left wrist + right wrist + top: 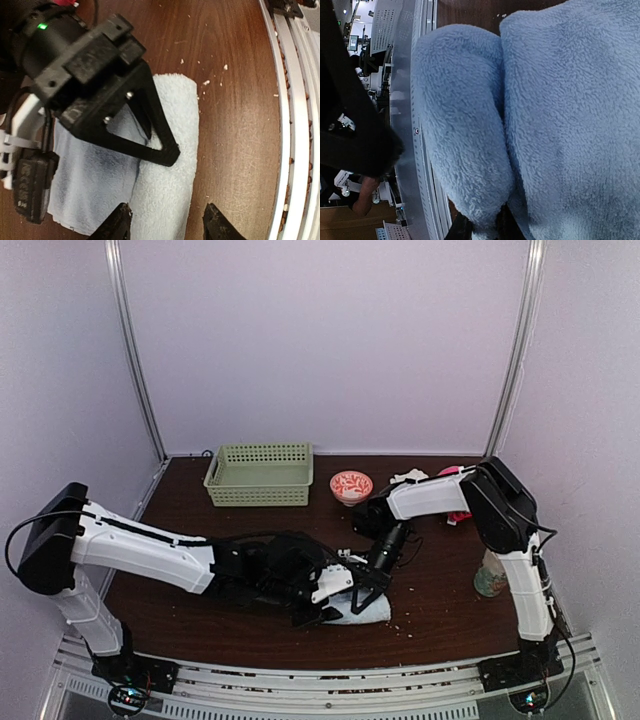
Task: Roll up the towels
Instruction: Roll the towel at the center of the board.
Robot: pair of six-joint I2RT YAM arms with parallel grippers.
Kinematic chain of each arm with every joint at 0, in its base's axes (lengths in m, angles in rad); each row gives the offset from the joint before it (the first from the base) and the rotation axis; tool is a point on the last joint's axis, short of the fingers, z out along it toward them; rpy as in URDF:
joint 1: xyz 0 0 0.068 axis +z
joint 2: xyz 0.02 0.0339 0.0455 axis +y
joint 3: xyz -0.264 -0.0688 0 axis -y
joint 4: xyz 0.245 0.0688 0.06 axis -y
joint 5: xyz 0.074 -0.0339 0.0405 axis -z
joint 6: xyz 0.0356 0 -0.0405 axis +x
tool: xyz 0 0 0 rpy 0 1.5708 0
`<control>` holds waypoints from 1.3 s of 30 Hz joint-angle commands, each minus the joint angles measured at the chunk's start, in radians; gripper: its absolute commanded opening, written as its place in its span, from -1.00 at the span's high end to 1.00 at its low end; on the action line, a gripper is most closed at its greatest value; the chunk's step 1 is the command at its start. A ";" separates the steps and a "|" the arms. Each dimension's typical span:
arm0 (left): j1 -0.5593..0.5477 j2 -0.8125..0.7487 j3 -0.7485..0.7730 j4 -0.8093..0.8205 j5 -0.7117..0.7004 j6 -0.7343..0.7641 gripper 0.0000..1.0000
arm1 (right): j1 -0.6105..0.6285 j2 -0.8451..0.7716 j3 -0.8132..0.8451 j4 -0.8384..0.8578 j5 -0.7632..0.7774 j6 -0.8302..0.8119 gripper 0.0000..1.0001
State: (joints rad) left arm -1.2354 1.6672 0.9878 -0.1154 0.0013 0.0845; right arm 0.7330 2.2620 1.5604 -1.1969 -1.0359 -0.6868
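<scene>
1. Task object. The light blue terry-cloth towel (179, 116) is lying on the dark brown wooden tabletop (440, 592), at the centre of the near edge and just beside the ribbed metal rail (296, 125). The side of the towel next to the rail is sitting in a thick roll. The rest is lying flat on the far side of the roll.

2. Left gripper (167, 226). The jaws are standing half open. The two black fingertips (119, 223) are straddling one end of the roll, one on each side. The wrist view does not show whether they are pressing into the cloth.

3. Right gripper (368, 592). The right arm is reaching in from the far right and pointing down onto the towel. The black triangular fingers are pinching the roll. The jaws are nearly closed.

4. Surroundings. A pale green slotted plastic basket (258, 476) and a small red-and-white patterned bowl (351, 485) are standing well apart from the towel, on the far side of the table. Pale crumbs (206, 82) are lying near the roll.
</scene>
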 commanded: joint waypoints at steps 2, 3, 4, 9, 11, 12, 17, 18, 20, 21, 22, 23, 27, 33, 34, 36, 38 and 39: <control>-0.019 0.083 0.067 -0.046 0.010 0.078 -0.01 | 0.003 0.067 -0.025 -0.021 0.142 -0.008 0.86; -0.020 0.090 0.069 -0.039 0.003 0.085 -0.02 | 0.004 0.066 -0.024 -0.020 0.140 -0.007 0.86; -0.021 0.098 0.070 -0.029 -0.001 0.093 -0.02 | 0.005 0.069 -0.022 -0.020 0.140 -0.005 0.86; -0.021 0.159 0.095 0.002 -0.001 0.118 -0.02 | 0.004 0.076 -0.011 -0.019 0.134 -0.003 0.85; -0.021 0.187 0.112 -0.001 0.009 0.118 -0.02 | 0.004 0.077 -0.008 -0.022 0.129 -0.005 0.85; -0.021 0.199 0.117 0.001 0.010 0.118 -0.01 | 0.003 0.077 -0.007 -0.024 0.127 -0.007 0.85; -0.025 0.244 0.134 0.000 -0.043 0.111 0.07 | 0.004 0.066 0.005 -0.049 0.103 -0.033 0.84; -0.025 0.251 0.137 0.000 -0.055 0.109 0.11 | 0.004 0.062 0.010 -0.065 0.093 -0.047 0.83; -0.025 0.265 0.151 -0.019 -0.068 0.106 0.25 | 0.004 0.052 0.034 -0.134 0.072 -0.113 0.75; -0.026 0.269 0.156 -0.028 -0.073 0.104 0.35 | 0.003 0.041 0.045 -0.157 0.059 -0.138 0.66; -0.026 0.272 0.158 -0.034 -0.073 0.104 0.42 | 0.000 0.020 0.045 -0.160 0.054 -0.141 0.56; -0.026 0.271 0.157 -0.038 -0.069 0.104 0.49 | -0.003 -0.009 0.046 -0.160 0.054 -0.146 0.45; -0.025 0.259 0.148 -0.045 -0.042 0.097 0.65 | -0.019 -0.110 0.071 -0.161 0.087 -0.131 0.25; -0.025 0.241 0.137 -0.053 -0.023 0.082 0.69 | -0.106 -0.105 0.117 -0.071 0.143 0.044 0.51; -0.026 0.238 0.137 -0.054 -0.023 0.080 0.69 | -0.111 -0.100 0.104 -0.021 0.182 0.091 0.57; -0.025 0.233 0.141 -0.061 -0.023 0.073 0.70 | -0.109 -0.089 0.073 0.069 0.281 0.169 0.66; -0.026 0.231 0.150 -0.075 -0.021 0.064 0.70 | -0.104 -0.077 0.055 0.128 0.343 0.201 0.71; -0.026 0.228 0.155 -0.080 -0.017 0.061 0.70 | -0.103 -0.068 0.052 0.145 0.371 0.212 0.73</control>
State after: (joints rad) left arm -1.2640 1.9076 1.1282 -0.1425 -0.0364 0.1726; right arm 0.6159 2.1635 1.6444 -1.1942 -0.8303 -0.6006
